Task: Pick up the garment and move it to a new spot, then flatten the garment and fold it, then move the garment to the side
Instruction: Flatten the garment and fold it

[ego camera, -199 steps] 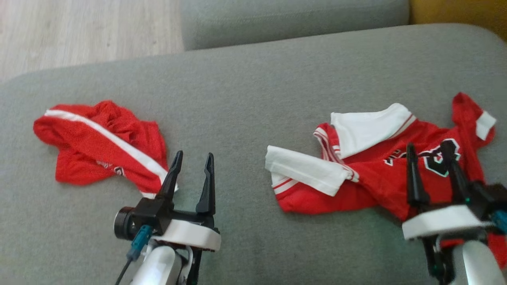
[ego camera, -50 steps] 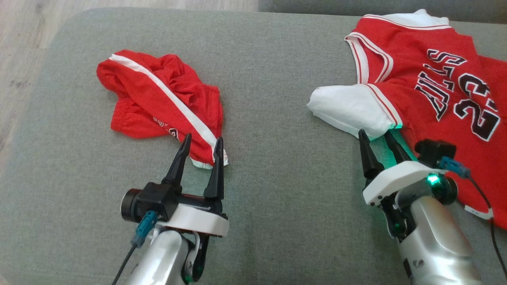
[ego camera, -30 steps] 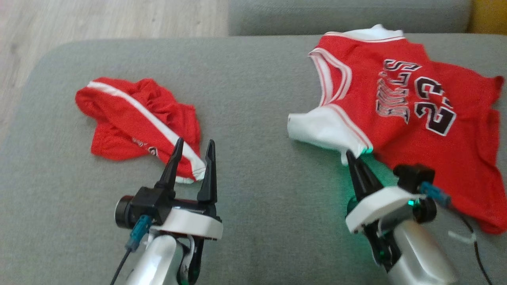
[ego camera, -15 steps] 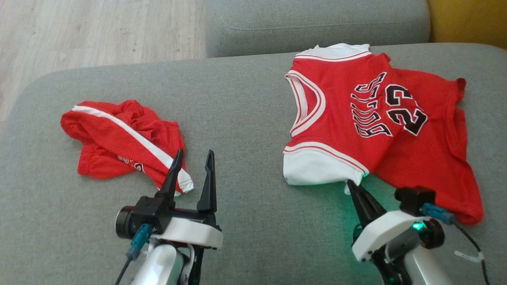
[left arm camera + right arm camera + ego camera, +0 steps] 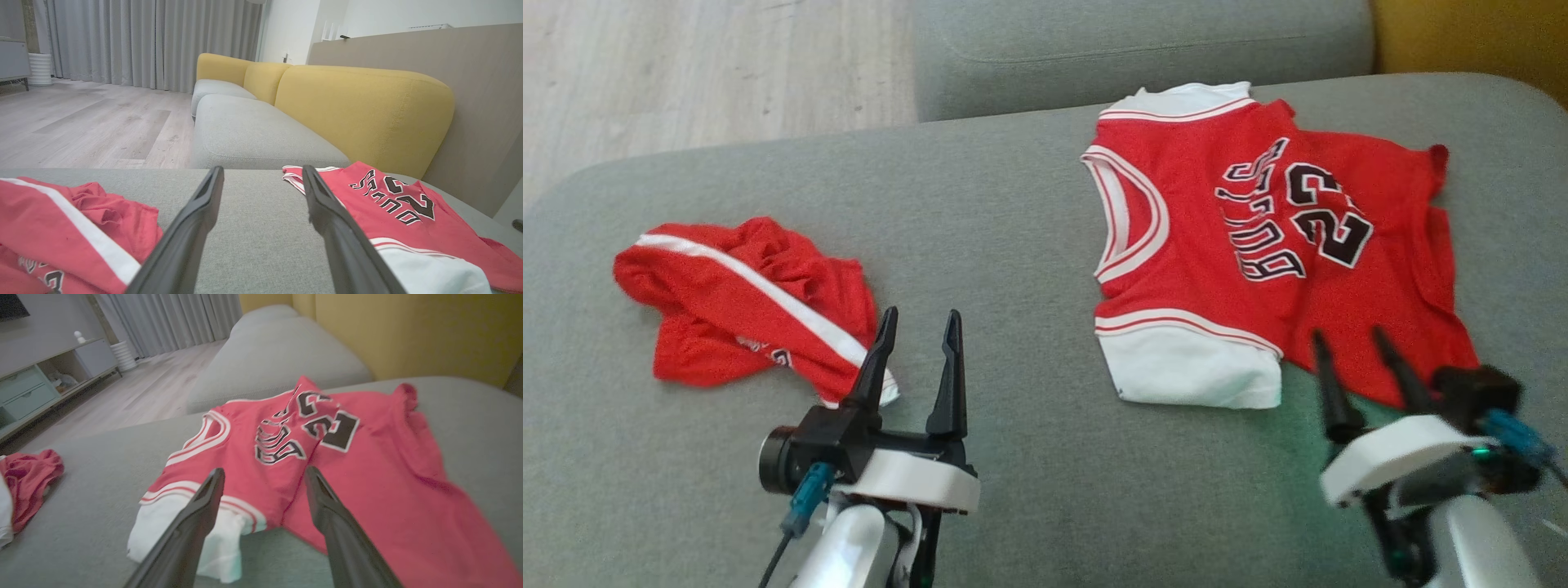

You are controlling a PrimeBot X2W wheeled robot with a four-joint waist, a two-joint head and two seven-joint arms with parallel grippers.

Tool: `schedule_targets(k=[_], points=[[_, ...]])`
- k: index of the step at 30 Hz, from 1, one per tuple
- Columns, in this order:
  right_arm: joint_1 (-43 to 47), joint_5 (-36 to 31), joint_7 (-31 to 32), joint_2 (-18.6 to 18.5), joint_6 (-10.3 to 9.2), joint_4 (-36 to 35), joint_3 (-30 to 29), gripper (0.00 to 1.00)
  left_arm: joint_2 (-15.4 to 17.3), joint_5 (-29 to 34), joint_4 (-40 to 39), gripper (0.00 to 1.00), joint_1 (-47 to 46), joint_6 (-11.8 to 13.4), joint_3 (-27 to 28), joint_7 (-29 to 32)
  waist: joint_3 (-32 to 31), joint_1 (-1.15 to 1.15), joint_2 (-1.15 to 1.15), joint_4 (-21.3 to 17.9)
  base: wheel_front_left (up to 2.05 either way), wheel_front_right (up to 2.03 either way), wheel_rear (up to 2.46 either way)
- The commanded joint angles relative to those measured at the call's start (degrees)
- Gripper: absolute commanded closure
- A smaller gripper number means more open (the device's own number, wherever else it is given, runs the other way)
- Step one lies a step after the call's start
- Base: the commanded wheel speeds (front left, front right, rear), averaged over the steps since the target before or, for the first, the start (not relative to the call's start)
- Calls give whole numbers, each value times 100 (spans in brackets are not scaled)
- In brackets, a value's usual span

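Note:
The garment, a red jersey (image 5: 1258,245) with white sleeves and black lettering, lies spread on the grey sofa seat (image 5: 1013,204), front up and slightly wrinkled at its right. It also shows in the left wrist view as the jersey (image 5: 388,204) and in the right wrist view as the jersey (image 5: 347,465). My right gripper (image 5: 1346,333) is open at the jersey's near edge, just right of the white sleeve (image 5: 1192,371), holding nothing; its jaws stand apart in the right gripper (image 5: 264,470) view. My left gripper (image 5: 920,312) hovers open and empty, as the left gripper (image 5: 262,169) view confirms.
Crumpled red shorts (image 5: 743,310) with a white stripe lie at the seat's left, just beyond my left fingertips. A second grey cushion (image 5: 1135,41) adjoins at the back, with a yellow backrest (image 5: 1470,33) to the right. Wooden floor (image 5: 686,65) lies past the seat's far left edge.
My right gripper has opened and let go of the jersey's white sleeve corner, then shifted right. The jersey now rests on the seat. The camera has also moved; my left arm stays still.

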Motion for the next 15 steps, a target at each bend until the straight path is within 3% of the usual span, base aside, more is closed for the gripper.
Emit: schedule_targets(k=[1,6,15], points=[[-13,-178,-153,-13,-4,-275,-23,0,20,-22,-207,0,-146,-3,195,-55,-7,0,0,-78,0,0,0],[118,-541,-671,-13,-4,-502,-640,0,20,18,-214,0,-169,-35,194,-55,-11,0,0,-327,0,0,0],[131,-387,-1160,-12,-4,-560,-648,0,20,84,144,0,-471,-236,-12,-49,166,0,0,-915,0,0,0]])
